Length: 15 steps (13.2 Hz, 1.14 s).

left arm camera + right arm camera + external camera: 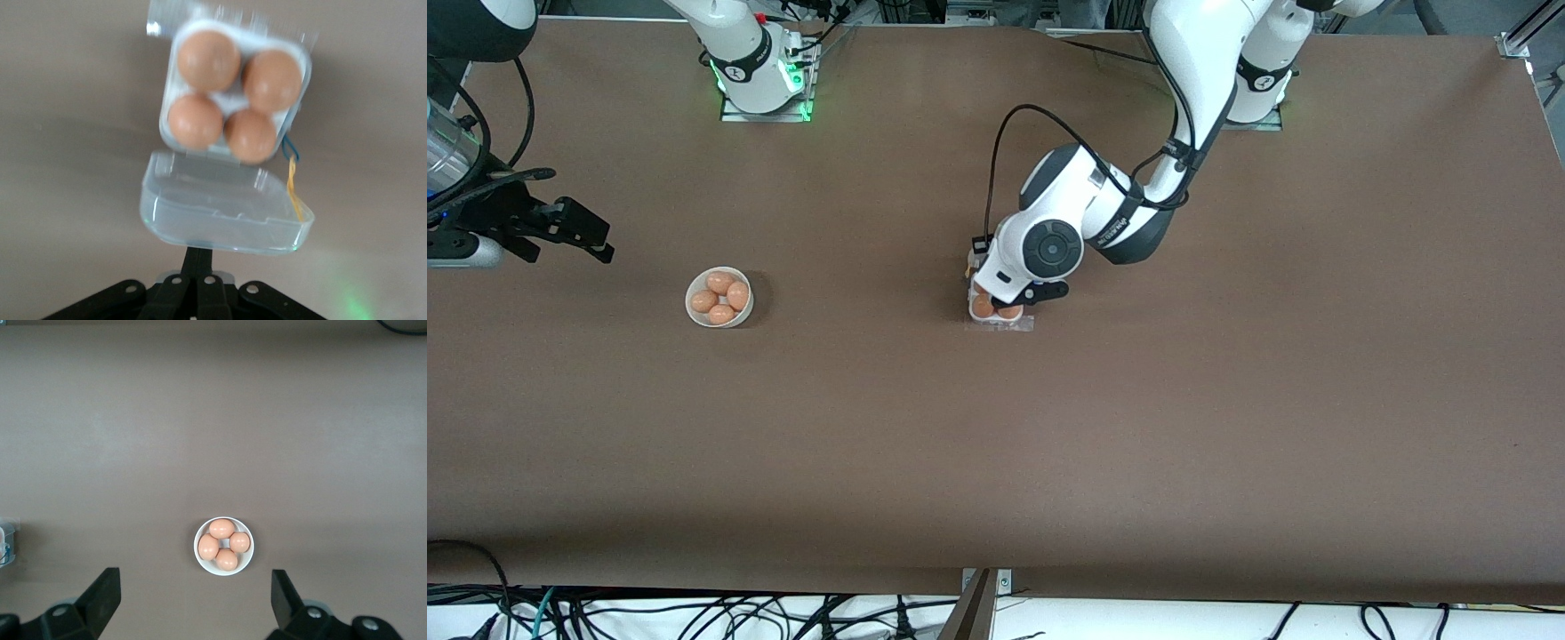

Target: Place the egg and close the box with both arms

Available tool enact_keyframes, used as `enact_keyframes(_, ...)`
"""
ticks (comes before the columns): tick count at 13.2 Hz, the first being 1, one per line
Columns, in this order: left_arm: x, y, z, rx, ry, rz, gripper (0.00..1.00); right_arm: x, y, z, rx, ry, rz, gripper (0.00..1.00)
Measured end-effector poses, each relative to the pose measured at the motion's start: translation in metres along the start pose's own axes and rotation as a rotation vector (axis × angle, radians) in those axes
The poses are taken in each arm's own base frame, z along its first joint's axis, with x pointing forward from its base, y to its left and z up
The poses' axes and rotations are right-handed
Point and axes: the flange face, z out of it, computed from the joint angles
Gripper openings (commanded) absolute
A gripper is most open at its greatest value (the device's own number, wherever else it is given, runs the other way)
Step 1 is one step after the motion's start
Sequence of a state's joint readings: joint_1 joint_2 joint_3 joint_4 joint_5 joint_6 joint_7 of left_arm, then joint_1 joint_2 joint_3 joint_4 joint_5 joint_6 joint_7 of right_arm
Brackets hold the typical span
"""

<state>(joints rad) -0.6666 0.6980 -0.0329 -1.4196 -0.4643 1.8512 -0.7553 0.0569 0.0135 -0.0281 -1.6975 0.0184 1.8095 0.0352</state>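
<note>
Four brown eggs point(230, 100) fill small clear-plastic box point(233, 87); hinged transparent lid point(223, 213) open. Left gripper point(197, 280) pinched shut at lid edge: swing over slowly, press evenly. Right gripper point(193, 600) spread wide, waiting above white bowl point(223, 545).

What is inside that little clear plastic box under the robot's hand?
The box holds four brown eggs, one in each cell, and its clear lid hangs open. From the front view the left arm's hand covers most of it, so only two eggs show there.
</note>
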Motion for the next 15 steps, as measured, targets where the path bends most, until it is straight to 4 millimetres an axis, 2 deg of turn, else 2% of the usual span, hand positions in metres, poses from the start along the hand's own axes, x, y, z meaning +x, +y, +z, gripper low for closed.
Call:
enact_keyframes(3,0.013,0.0,0.003,-0.03,0.031,-0.013,0.0,0.001,0.0,0.003,-0.001,-0.004,0.0,1.0)
enact_keyframes(5,0.017,0.0,-0.008,-0.047,0.044,-0.015,0.0,0.001,0.0,0.003,-0.001,-0.005,0.0,1.0)
enact_keyframes(7,0.022,-0.004,-0.032,-0.038,0.046,-0.016,0.15,0.001,0.0,0.003,-0.001,-0.005,0.0,1.0)
enact_keyframes(9,0.037,-0.028,-0.072,0.06,0.093,-0.03,0.41,0.001,0.0,0.003,-0.001,-0.005,0.0,1.0)
enact_keyframes(11,0.055,-0.067,-0.135,0.157,0.192,-0.077,0.74,0.001,0.0,0.003,-0.001,-0.005,0.0,1.0)
enact_keyframes(13,0.073,-0.107,-0.189,0.207,0.296,-0.094,0.85,0.001,0.0,0.003,-0.001,-0.005,0.0,1.0)
enact_keyframes(15,0.091,-0.147,-0.232,0.225,0.36,-0.087,0.88,0.001,0.0,0.003,-0.001,-0.005,-0.001,1.0)
